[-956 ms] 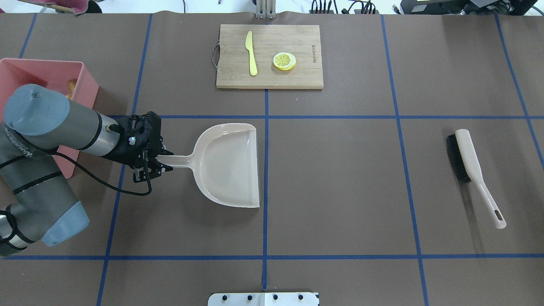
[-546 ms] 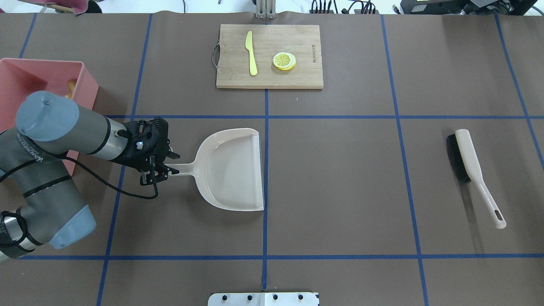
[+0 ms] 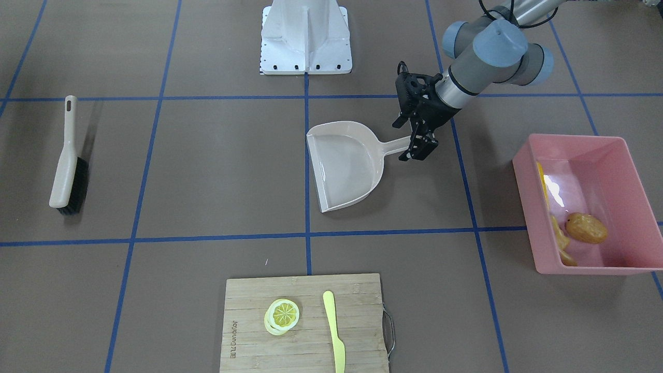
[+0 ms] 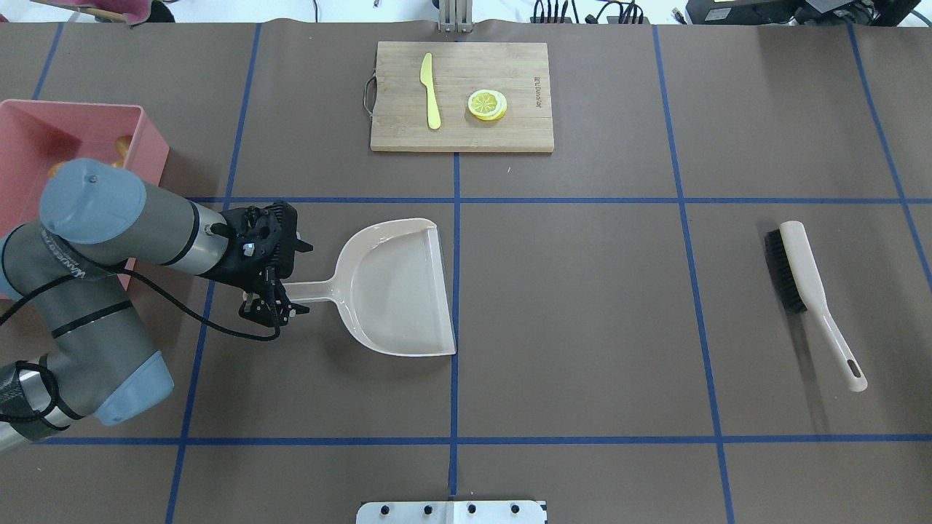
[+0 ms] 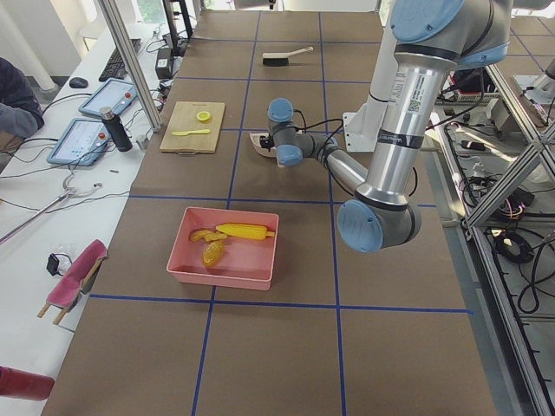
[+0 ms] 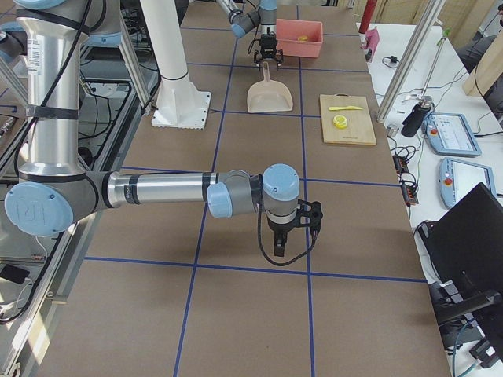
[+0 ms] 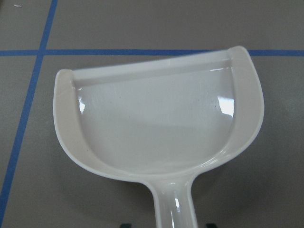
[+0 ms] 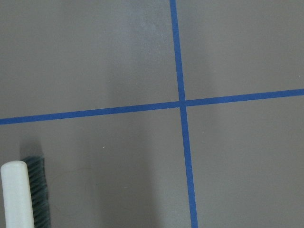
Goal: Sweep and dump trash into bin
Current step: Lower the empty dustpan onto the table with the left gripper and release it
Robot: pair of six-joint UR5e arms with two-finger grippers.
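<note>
Three trash pieces (image 3: 585,228) in bin (image 3: 606,176); empty dustpan (image 4: 393,291) on tabletop, handle pointing binward, released by left tool (image 4: 275,302); right tool (image 6: 295,224) opening: cannot tell.

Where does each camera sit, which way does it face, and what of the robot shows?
Front-facing: across the table, facing the robot's base; left arm at the beige plastic dustpan.
Overhead: behind the robot, looking forward; left arm.
Exterior left: table's end by the pink rectangular tub; left arm near.
Exterior right: opposite end; right arm near.
Left wrist: down at the dustpan; no arm.
Right wrist: down at the table; no arm.
Shared: first two show the wooden cutting board.
</note>
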